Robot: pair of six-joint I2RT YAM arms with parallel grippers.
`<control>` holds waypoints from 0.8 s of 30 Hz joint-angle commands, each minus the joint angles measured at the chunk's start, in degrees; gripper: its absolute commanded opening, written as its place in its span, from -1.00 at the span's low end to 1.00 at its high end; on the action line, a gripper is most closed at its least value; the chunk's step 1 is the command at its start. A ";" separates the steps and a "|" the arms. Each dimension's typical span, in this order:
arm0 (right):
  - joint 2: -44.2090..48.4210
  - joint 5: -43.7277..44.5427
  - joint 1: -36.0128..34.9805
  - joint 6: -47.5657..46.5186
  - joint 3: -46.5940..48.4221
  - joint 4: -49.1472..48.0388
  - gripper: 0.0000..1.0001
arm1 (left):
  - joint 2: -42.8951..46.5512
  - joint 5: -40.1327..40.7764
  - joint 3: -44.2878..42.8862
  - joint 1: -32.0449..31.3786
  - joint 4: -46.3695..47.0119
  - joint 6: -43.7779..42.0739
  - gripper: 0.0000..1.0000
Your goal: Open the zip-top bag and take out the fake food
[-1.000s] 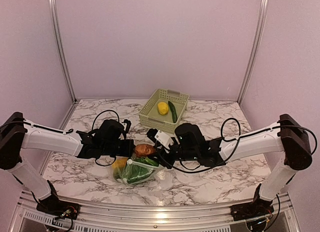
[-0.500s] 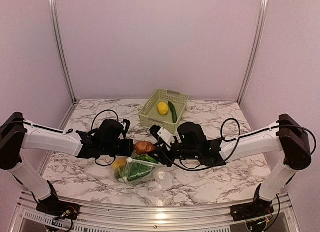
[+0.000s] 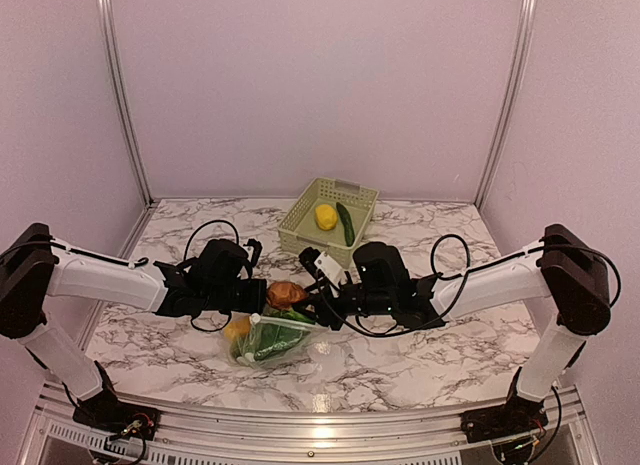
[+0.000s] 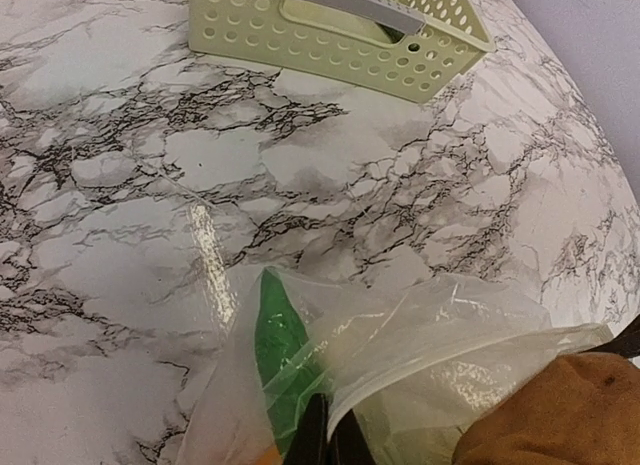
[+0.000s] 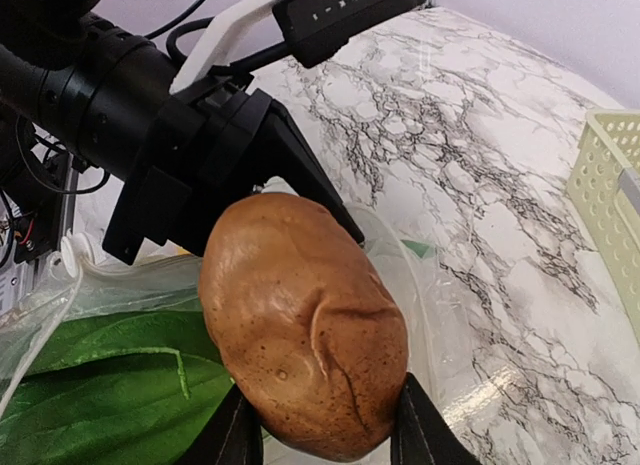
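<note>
Brown plastic potato (image 5: 305, 325) stays up, clamped in right gripper (image 5: 320, 430); left gripper (image 4: 328, 445) pinches clear crinkly zip-top bag (image 4: 430, 335); leafy greens (image 5: 100, 385) beneath remain.

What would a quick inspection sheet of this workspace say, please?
Surface: glossy marble table.
Job's things: bag open, holding leafy vegetable and mango; potato at its mouth; lemon and green pod in basket.
Clutter: nothing seen.
Grippers: left gripper pinches bag's edge; right gripper holds potato.
Cables: black cables loop over both arms.
Surroundings: lilac walls, metal posts.
</note>
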State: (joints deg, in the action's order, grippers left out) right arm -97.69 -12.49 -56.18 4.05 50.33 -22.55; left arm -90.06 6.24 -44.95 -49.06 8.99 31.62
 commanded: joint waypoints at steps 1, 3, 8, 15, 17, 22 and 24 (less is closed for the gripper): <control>-1.93 -2.67 -0.50 -2.97 -0.07 1.07 -0.26 | -1.37 -1.70 -0.97 -0.47 0.85 -3.01 -1.00; -2.40 -3.06 -0.78 -3.32 -1.14 -0.37 -0.06 | -1.71 -2.96 -0.68 -1.08 2.11 -3.82 -1.00; -5.82 -3.13 -1.52 -6.46 1.78 0.77 0.18 | -2.85 -5.97 -0.77 -1.77 4.20 -4.73 -1.00; -6.47 -0.95 -1.90 -8.95 1.30 2.42 0.71 | -3.69 -5.98 -0.82 -1.98 3.43 -5.81 -1.00; -6.59 -0.42 -1.86 -9.42 1.24 2.15 0.67 | -3.99 -5.98 -0.59 -1.95 3.70 -5.97 -1.00; -5.99 2.31 -2.85 -11.72 3.38 4.79 0.68 | -4.41 -5.98 -1.17 -2.00 2.56 -6.26 -1.00; -4.99 2.75 -3.12 -12.19 3.36 5.15 0.68 | -4.18 -5.98 -1.14 -1.98 2.31 -6.17 -1.00</control>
State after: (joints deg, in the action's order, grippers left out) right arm -104.03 -12.21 -58.06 -5.85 51.55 -19.35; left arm -92.97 -0.01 -45.25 -51.07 13.26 26.44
